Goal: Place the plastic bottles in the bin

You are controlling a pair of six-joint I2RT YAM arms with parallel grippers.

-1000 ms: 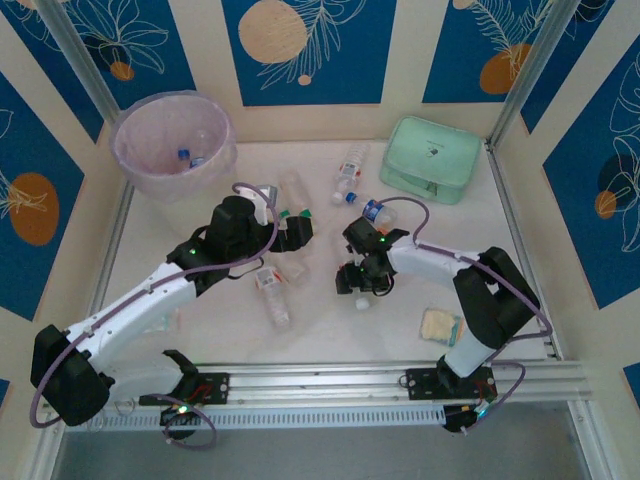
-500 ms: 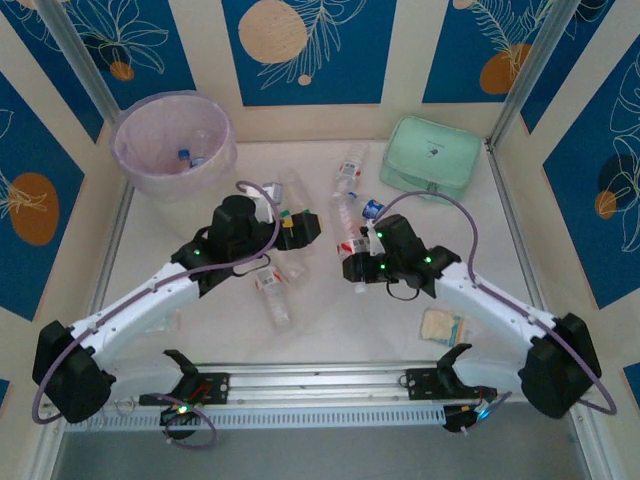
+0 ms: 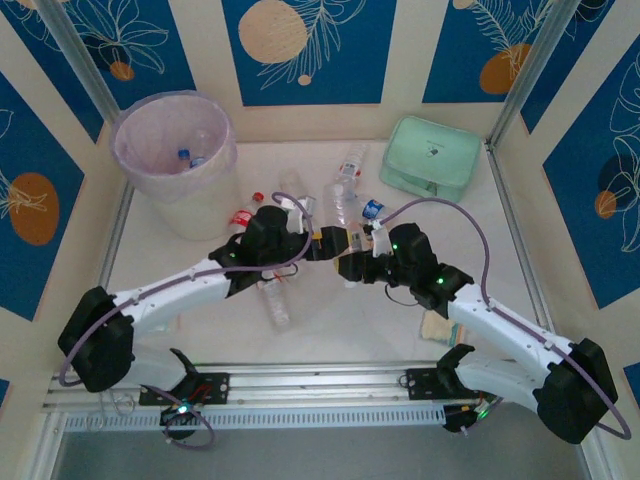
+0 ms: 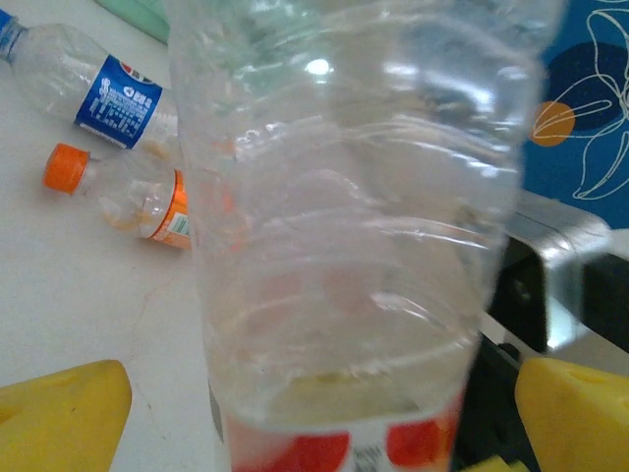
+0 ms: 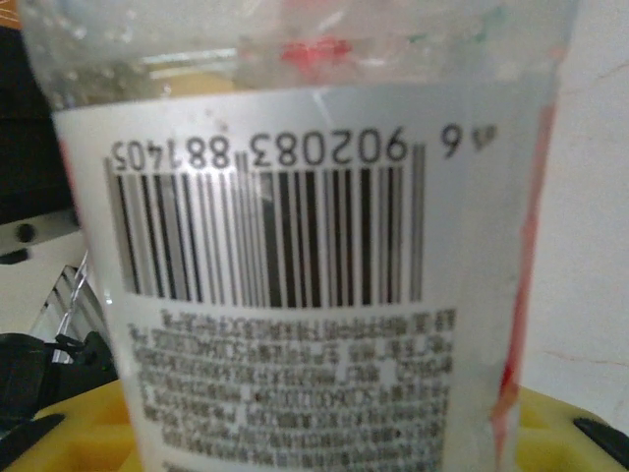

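Left jaws: wide open. The yellow fingers [image 4: 61, 413] stand one on each side of a big clear bottle [image 4: 344, 216] and do not touch it.
Right jaws: closed on that same bottle, at its label end. Their yellow fingers [image 5: 74, 433] sit tight against the white label with the black stripes.
Held bottle: clear, with a red and white label. It is over the middle of the desk [image 3: 200, 330], between the two arms. Its clear end sticks out toward the back wall. It does not touch the desk.
Bottles close by: a bottle with a blue label [image 4: 93, 84] and a small bottle with an orange cap [image 4: 128, 192] lie on their sides, just beside each other, behind the held one.
Bottles farther off: a bottle with a red cap [image 3: 245, 212] lies just beside the bin. Another clear bottle [image 3: 275, 300] lies on the desk under the left arm, nearer the front.
Bin: the pale pink bin [image 3: 128, 140] stands in the back left corner, well apart from both jaws. A few bottles lie inside it, and one has a blue cap [image 3: 184, 155].
Green case: the mint-green case [image 3: 432, 158] lies in the back right corner.
Packet: a small beige packet [image 3: 437, 325] lies near the front, partly under the right arm.
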